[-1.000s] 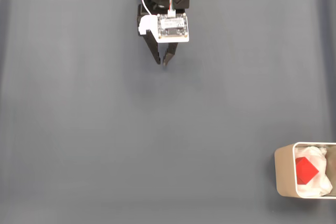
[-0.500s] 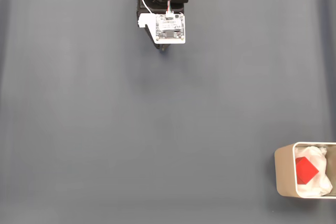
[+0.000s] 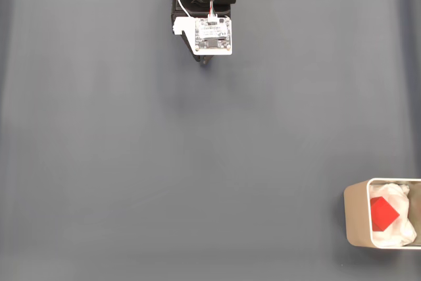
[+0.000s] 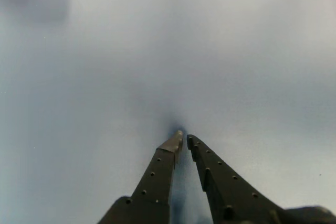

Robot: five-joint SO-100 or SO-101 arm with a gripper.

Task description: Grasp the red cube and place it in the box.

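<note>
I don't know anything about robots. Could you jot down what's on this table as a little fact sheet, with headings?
surface: dark grey mat
arm: at the top edge in the fixed view
tool: tips nearly together, nothing between them, close above bare mat
red cube: inside the box, on white padding
box: pale, rounded corners, bottom right corner of the fixed view, far from the arm
task: looks done

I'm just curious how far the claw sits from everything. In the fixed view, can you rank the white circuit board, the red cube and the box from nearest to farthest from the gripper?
From the gripper, near the top:
1. Circuit board, on the arm right above it.
2. Box, far off at lower right; its near wall comes first.
3. Red cube, inside the box, just beyond that wall.
</note>
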